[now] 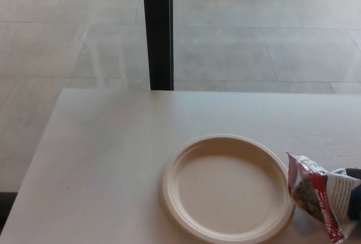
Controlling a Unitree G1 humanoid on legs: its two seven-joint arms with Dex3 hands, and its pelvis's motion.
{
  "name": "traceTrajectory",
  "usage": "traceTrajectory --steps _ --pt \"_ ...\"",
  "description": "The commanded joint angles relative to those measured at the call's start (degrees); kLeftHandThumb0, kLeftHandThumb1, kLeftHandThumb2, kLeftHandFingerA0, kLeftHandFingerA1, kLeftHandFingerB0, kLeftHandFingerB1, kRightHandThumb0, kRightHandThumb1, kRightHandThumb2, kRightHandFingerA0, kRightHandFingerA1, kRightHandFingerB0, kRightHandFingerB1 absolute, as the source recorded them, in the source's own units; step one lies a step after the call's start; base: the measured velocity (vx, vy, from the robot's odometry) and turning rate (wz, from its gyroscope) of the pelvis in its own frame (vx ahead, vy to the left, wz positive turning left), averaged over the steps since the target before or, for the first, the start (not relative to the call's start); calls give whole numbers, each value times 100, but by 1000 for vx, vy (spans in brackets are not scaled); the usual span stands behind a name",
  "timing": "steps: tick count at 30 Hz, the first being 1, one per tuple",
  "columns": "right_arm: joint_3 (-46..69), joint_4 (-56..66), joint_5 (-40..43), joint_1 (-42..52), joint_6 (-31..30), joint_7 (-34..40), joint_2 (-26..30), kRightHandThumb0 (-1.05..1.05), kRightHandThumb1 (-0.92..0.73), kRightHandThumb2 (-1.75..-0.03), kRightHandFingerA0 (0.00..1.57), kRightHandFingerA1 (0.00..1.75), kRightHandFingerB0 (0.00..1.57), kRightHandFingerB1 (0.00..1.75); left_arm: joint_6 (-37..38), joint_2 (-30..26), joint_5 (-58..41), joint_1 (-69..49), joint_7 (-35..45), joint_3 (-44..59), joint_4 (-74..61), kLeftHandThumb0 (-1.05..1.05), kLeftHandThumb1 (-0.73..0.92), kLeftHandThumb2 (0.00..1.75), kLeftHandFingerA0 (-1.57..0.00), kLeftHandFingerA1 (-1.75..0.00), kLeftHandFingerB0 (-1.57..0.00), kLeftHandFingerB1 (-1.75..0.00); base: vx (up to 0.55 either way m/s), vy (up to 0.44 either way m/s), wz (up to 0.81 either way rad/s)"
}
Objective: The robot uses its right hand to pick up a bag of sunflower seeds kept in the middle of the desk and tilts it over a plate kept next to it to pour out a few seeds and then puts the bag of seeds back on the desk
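Note:
A round cream paper plate (186,159) lies on the desk right of centre, with nothing on it. Against its right rim sits the bag of sunflower seeds (318,196), red, white and blue, with seeds showing through a clear window; the right edge of the picture cuts the bag off. At that edge, just above the bag's top, a small dark tip of my right hand (354,172) shows. Too little of it is visible to tell its state or whether it touches the bag. My left hand does not show.
The pale desk (101,159) runs from the far edge down to the bottom of the picture. Beyond it are a tiled floor and a black upright post (157,30) at the back.

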State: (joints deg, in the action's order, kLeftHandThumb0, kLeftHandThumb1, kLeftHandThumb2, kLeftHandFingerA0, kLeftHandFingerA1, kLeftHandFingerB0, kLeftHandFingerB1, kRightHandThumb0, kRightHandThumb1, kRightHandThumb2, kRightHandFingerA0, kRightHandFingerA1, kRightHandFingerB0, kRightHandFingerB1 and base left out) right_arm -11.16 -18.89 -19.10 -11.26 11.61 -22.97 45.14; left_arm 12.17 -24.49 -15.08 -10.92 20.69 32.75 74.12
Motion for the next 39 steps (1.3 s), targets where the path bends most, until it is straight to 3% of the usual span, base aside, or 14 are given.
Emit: traceTrajectory --steps 1,2,4,5,7,8,11,12,15,18,21,32,37,39 --pt "-173 -215 -563 -174 214 222 84 -67 -38 -82 0 21 0 19 83 -58 -43 -39 -67 -15 1 -82 70 64 -53 -50 -36 -34 0 0 0" --pt "-210 -197 -626 -212 238 269 55 -68 -40 -81 1 20 0 14 71 -70 -17 -32 -112 -34 20 -86 63 99 -48 -57 -32 -47 0 0 0" --pt "-272 -218 -680 -277 289 326 2 -68 -40 -79 1 19 0 14 83 -65 -31 -45 -119 -32 -5 -78 73 62 -54 -50 -39 -36 0 0 0" --pt "-274 -172 -695 -274 282 361 -11 -67 -39 -78 1 21 0 13 92 -60 -32 -36 -111 -38 -6 -83 62 99 -47 -58 -32 -48 0 0 0" --pt "-271 -162 -724 -271 328 472 -64 -65 -37 -77 1 27 0 14 112 -56 -22 -37 -115 -52 -13 -78 74 62 -53 -49 -39 -34 0 0 0" --pt "-277 -159 -750 -274 376 530 -85 -61 -36 -76 1 31 0 16 103 -51 -15 -36 -133 -59 -4 -82 61 99 -47 -58 -30 -47 0 0 0" --pt "-300 -327 -893 -251 751 1039 -274 -51 -29 -72 2 52 0 24 120 -21 -71 -48 -141 -15 -12 -77 73 62 -51 -48 -39 -34 0 0 0" --pt "-295 -339 -917 -241 771 1107 -310 -49 -49 -55 7 47 0 27 167 -15 -64 -63 -129 -19 -18 -81 61 100 -47 -60 -29 -47 0 0 0" --pt "-257 -423 -1000 -211 923 1386 -405 -49 -44 -68 10 51 6 22 219 14 -67 -78 -153 -19 -43 -78 75 63 -50 -52 -41 -36 0 0 0" --pt "-235 -681 -1161 -164 1172 2041 -602 -43 -48 -56 23 55 9 28 162 0 -59 -48 -227 -16 10 -75 61 100 -41 -57 -30 -49 0 0 0" --pt "-249 -735 -1275 -149 1136 2243 -663 -44 -50 -56 27 55 10 30 149 19 -122 -62 -178 41 15 -74 76 63 -48 -48 -38 -35 0 0 0" --pt "38 -1344 -1434 108 885 4330 -1739 -48 -44 -77 95 78 26 50 296 121 -96 -127 -297 37 -30 -75 78 63 -47 -53 -35 -36 0 0 0" --pt "-73 -1581 -1666 135 785 4867 -1926 -42 -58 -57 107 86 29 48 303 145 -76 -122 -270 20 -17 -74 62 100 -43 -61 -30 -50 0 0 0" --pt "-79 -1608 -1623 194 721 4791 -1974 -40 -57 -57 108 96 30 45 339 157 -79 -135 -221 18 -37 -75 77 63 -49 -51 -38 -36 0 0 0"
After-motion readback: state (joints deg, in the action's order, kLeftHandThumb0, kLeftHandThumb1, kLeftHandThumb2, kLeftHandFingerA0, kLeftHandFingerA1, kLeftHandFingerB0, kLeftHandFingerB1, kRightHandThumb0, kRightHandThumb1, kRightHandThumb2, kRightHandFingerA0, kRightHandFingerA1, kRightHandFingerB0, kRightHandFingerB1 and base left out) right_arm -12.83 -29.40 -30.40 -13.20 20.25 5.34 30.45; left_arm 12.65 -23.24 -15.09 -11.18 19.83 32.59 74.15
